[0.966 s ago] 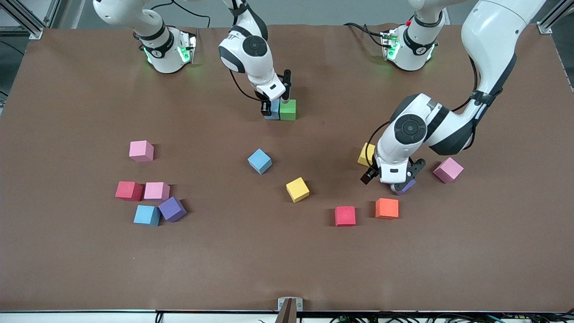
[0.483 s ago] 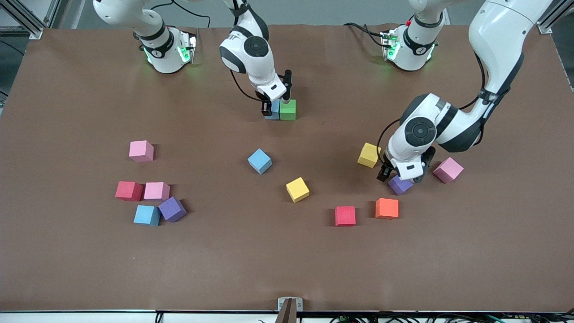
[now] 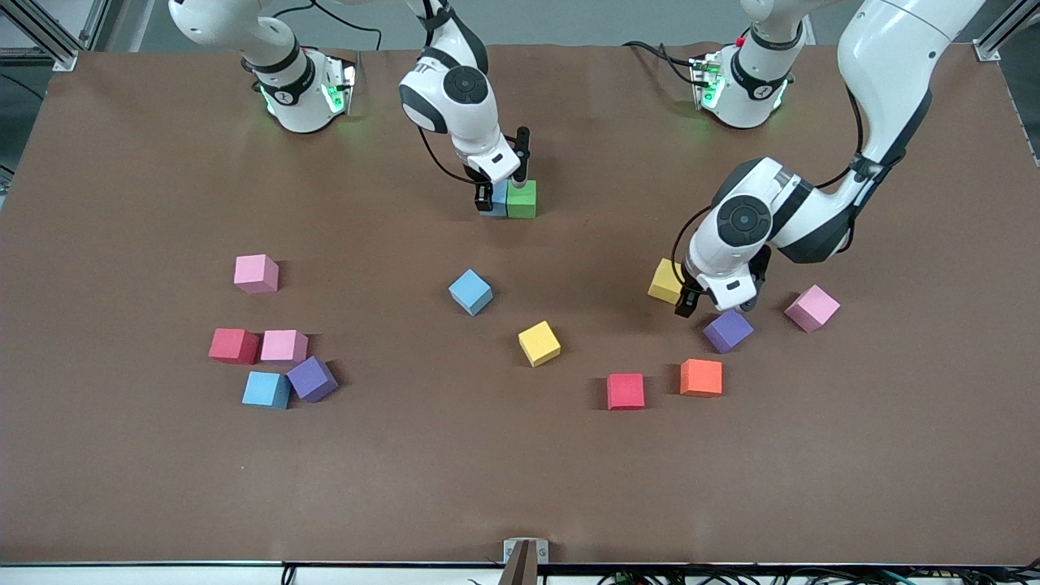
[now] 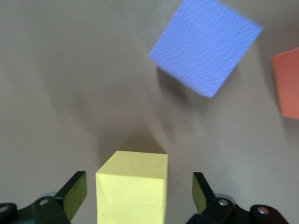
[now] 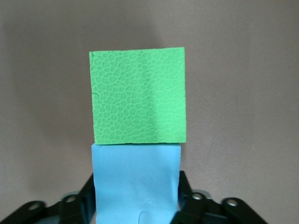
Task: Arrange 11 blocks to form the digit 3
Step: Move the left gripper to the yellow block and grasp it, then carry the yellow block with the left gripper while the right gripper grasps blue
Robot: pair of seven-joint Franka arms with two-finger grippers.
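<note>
Right tool [image 3: 497, 193] is down on the table [image 3: 122, 487] near the robots' bases, its fingers [image 5: 84, 198] set either side of a light blue block [image 3: 493, 199] with a hair of slack showing; whether it grips that block I cannot tell. The blue block touches a green block [image 3: 522, 199], which lies on the side toward the left arm's end; these two are the only joined pieces of the digit 3. Left tool [image 3: 715, 305] hangs low over a yellow block [image 3: 666, 281], fingers [image 4: 74, 193] spread well apart with the block between them and clear of both. Just nearer the camera sits a purple block [image 3: 727, 331], turned at an angle; an orange block [image 3: 701, 378] and a red block [image 3: 626, 391] lie nearer still, and a pink block [image 3: 812, 308] lies toward the left arm's end. Mid-table: a second blue block [image 3: 470, 292] and a second yellow block [image 3: 539, 343], apart from each other. Toward the right arm's end: a lone pink block [image 3: 256, 273], and nearer the camera a loose cluster of red [image 3: 233, 345], pink [image 3: 283, 346], blue [image 3: 266, 389] and purple [image 3: 312, 379].
</note>
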